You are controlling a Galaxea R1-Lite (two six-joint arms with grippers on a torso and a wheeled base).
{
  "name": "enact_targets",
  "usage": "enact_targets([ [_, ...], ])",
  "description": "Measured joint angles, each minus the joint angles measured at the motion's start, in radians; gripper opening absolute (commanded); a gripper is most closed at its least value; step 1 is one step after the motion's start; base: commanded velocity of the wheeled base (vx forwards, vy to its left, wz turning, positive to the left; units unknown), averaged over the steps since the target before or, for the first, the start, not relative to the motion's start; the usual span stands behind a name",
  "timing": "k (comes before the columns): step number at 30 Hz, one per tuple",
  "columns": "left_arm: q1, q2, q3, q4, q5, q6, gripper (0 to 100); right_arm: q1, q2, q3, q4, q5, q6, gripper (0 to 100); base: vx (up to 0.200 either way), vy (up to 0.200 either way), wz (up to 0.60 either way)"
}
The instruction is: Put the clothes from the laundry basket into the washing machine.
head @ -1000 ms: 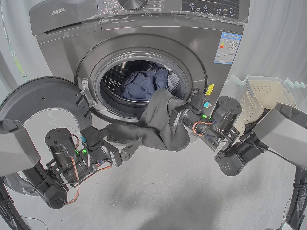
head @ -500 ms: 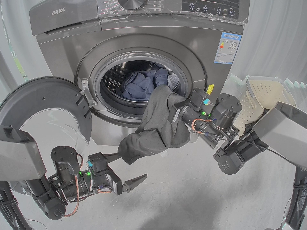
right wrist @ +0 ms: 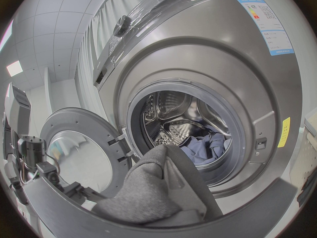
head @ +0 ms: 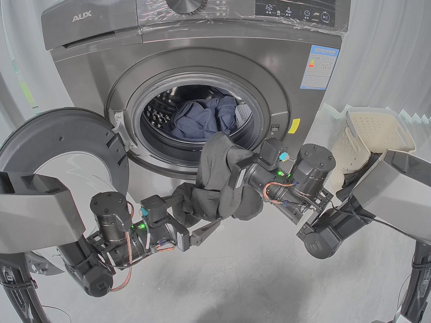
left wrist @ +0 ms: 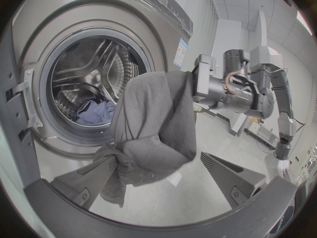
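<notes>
**Grey front-loading washing machine** (head: 193,68), round door (head: 63,144) open. Likely fault: the slack lower folds catch on the drum's lip (head: 179,152) or slip to the floor (head: 251,270) if you push in before they are gathered. Dark grey knitted garment (head: 220,180) hangs just outside the opening, clamped in the right gripper (head: 238,176). Left gripper (left wrist: 158,157), jaws apart, straddles the lowest bundle, one finger (left wrist: 99,172) touching cloth.

The left gripper (head: 197,214) has moved a little lower, its open jaws coming around the hanging end of the grey garment (head: 220,180), while the right gripper (head: 232,173) is moving it slightly leftward.
</notes>
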Motion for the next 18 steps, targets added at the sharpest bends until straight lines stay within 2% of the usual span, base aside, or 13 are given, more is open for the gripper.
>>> enact_targets([
  [6,-0.023,0.08,-0.143,0.0,0.027,-0.016,100,0.03,-0.008,0.006,0.005,-0.002,0.001,0,0.0,0.0,0.0],
  [13,-0.027,0.15,-0.246,0.001,0.033,-0.028,100,0.054,-0.018,0.006,0.012,-0.019,0.002,0,0.0,0.0,0.0],
  [18,-0.025,0.185,-0.31,0.001,0.036,-0.049,100,0.074,-0.024,0.006,0.015,-0.042,0.003,0,0.0,0.0,0.0],
])
